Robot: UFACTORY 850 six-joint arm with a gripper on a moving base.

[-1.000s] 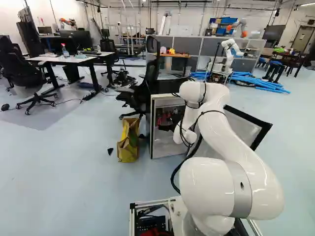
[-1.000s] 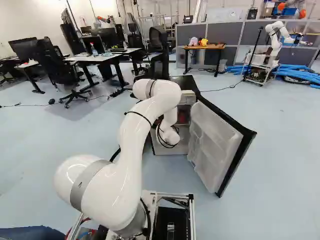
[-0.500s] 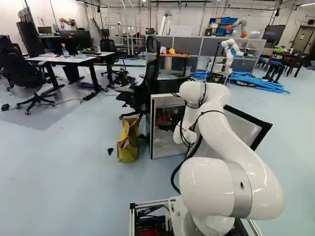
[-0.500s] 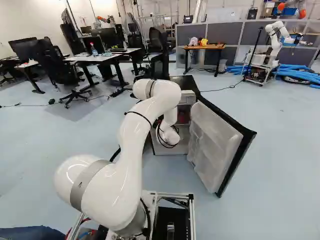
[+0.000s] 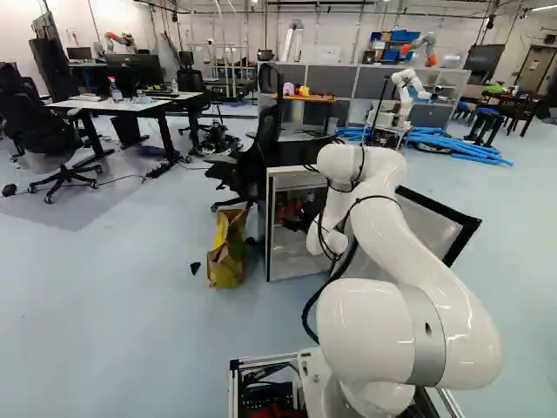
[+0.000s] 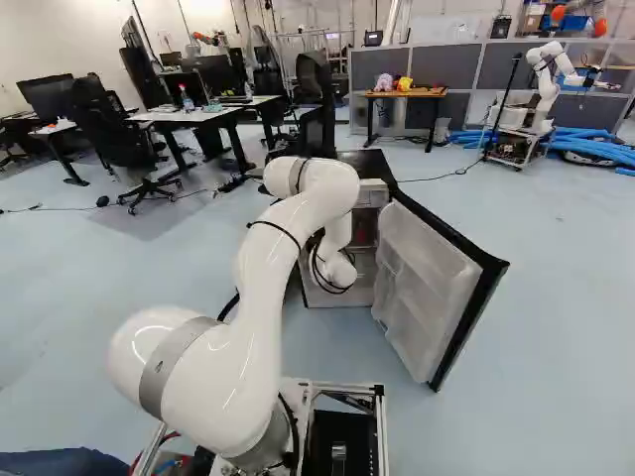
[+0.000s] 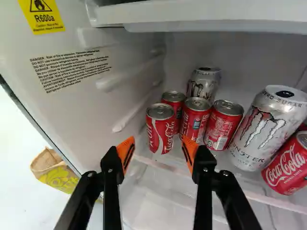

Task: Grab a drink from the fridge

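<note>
Reach-in step: fridge door [image 6: 427, 288] open, my gripper [image 7: 159, 151] at the shelf [image 7: 249, 195], fingers wide apart, nothing clamped. Drinks stand upright on that shelf. The small red can [image 7: 160, 128] by the side wall [image 7: 62, 110] is ahead, roughly lined up with my gap; I'd pick that one. Next: straight advance until it sits between the pads, then close. Risk: right finger clips the neighbouring red can [image 7: 195, 120]. Tight spacing there, so centre first.

Both base views look ahead from behind the arm [image 5: 370, 326], sharing the fridge [image 5: 291, 261]. The wrist view faces its inside, closely.
</note>
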